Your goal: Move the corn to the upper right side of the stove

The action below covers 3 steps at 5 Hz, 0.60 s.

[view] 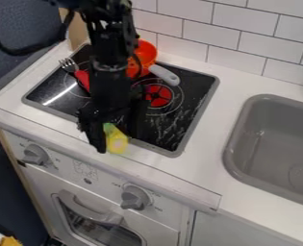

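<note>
So the hand (115, 136) is down low over the front edge of the stove (185, 126), with the arm coming in from the top and hanging pretty much straight down. The corn (118, 143) is right there at the hand, yellow with a bit of green at its upper end, and its lower end pokes out past the stove's front edge over the white bench (204, 158). Can't tell how far open the hand is, or whether it's actually got hold of the corn.

At the back of the stove there's an orange pan (145, 50), partly behind the arm, grey handle pointing to the right. A fork (69, 65) with a red handle is over on the left, also partly hidden by the arm. Grey sink (279, 139) is off to the right, tiled wall (244, 43) behind, and the oven (93, 211) with its knobs is below.
</note>
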{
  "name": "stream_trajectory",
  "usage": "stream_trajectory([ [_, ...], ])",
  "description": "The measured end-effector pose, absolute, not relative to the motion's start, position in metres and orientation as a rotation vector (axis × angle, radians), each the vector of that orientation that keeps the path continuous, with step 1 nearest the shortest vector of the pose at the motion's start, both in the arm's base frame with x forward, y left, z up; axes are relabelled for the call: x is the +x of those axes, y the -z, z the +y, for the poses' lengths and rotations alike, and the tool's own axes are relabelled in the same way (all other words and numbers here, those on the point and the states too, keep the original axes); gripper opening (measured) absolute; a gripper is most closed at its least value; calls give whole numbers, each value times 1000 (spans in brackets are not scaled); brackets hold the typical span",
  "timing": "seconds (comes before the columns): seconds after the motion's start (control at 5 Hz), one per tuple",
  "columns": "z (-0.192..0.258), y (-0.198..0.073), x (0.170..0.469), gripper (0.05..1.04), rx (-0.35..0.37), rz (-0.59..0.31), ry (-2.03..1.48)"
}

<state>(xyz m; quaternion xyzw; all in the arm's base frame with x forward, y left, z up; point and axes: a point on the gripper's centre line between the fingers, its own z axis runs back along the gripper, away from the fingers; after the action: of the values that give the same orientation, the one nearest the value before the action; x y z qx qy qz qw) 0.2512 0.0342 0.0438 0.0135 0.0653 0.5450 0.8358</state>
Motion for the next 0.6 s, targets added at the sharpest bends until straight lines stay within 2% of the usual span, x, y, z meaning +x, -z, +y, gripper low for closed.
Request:
stream_trajectory([
  [0.2,34,-50,252,1001,4,118,-1133],
  [0.6,39,-30,259,1001,50,142,-1134],
])
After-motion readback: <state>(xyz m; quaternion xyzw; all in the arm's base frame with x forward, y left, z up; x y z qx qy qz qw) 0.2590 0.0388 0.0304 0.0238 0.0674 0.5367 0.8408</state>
